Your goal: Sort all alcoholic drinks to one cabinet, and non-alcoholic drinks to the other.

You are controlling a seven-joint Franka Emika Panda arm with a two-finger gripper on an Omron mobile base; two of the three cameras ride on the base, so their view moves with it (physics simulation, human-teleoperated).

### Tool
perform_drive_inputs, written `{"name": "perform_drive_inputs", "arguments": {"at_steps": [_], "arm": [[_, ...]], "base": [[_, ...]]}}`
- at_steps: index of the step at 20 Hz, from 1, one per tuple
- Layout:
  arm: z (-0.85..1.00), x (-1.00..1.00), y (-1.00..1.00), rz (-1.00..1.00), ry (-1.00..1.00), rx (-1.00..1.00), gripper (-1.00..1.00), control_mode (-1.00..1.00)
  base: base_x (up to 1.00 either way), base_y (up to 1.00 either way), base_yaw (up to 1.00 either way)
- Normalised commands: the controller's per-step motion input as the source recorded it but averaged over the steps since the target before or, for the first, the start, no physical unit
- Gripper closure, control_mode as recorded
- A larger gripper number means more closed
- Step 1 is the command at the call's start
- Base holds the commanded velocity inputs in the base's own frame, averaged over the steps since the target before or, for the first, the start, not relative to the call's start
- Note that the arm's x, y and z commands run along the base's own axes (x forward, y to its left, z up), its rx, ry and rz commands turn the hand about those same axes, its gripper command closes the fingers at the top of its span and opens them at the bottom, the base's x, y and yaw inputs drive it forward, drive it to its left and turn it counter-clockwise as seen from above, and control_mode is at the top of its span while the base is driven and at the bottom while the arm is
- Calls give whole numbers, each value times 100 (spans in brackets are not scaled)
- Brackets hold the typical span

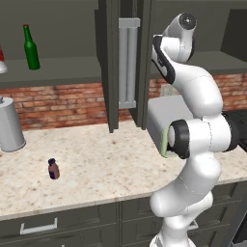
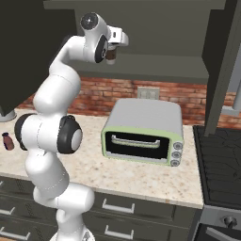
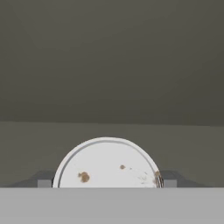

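Speckled counter (image 1: 106, 164) bears purple bottle (image 1: 53, 169), canister (image 1: 9, 126), toaster oven (image 2: 143, 132).

The arm (image 1: 193, 144) is built of glossy white, rounded shell segments, thick and tube-like, joined by dark grey to black rings. Round dark caps with a grey centre close the joint ends. Its gripper (image 2: 112, 55) has a small boxy white hand with dark fingers.

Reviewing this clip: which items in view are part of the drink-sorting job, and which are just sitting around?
Part of the job:
green bottle on the left cabinet shelf
purple bottle on the counter
coffee cup between the fingers of the gripper, at the right cabinet
white bottle with red label, at the frame edge

Just lying about:
grey canister
toaster oven
stove
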Motion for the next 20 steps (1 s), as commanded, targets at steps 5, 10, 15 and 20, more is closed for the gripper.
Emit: {"name": "perform_drive_inputs", "arguments": {"at_steps": [5,10,15,20], "arm": [[-11,11,3,0,0,0,-100,-100],[-11,10,1,0,0,1,-100,-100],[-6,4,0,0,-2,2,-100,-100],[-5,5,0,0,-3,2,-100,-100]], "base": [[0,0,0],[0,0,0],[0,0,0],[0,0,0]]}}
